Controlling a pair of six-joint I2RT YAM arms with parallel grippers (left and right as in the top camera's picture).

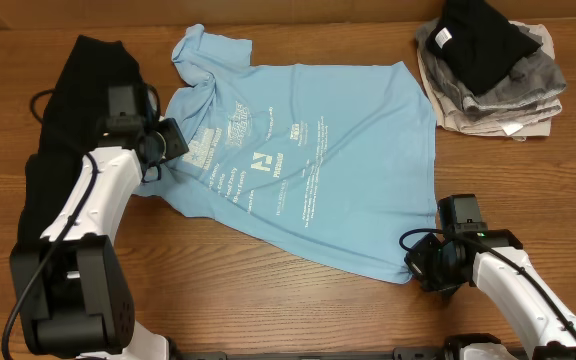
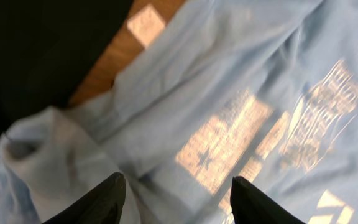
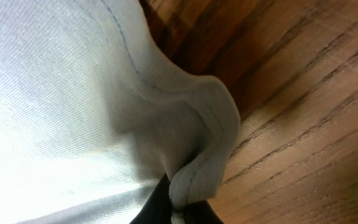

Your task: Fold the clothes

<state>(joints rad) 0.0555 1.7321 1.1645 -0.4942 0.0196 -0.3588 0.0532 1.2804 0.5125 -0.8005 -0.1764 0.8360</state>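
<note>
A light blue T-shirt (image 1: pixel 308 170) with small white print lies spread on the wooden table, one sleeve bunched at the top left. My left gripper (image 1: pixel 164 150) is open over the shirt's left edge; in the left wrist view its two dark fingertips (image 2: pixel 176 199) straddle crumpled blue fabric (image 2: pixel 229 93). My right gripper (image 1: pixel 420 262) is shut on the shirt's hem corner at the lower right; the right wrist view shows the stitched hem (image 3: pixel 197 168) pinched between the fingers (image 3: pixel 178 208).
A pile of black and grey garments (image 1: pixel 488 65) lies at the back right. A black garment (image 1: pixel 78 120) lies along the left under my left arm. Bare wood (image 1: pixel 268 310) runs along the front.
</note>
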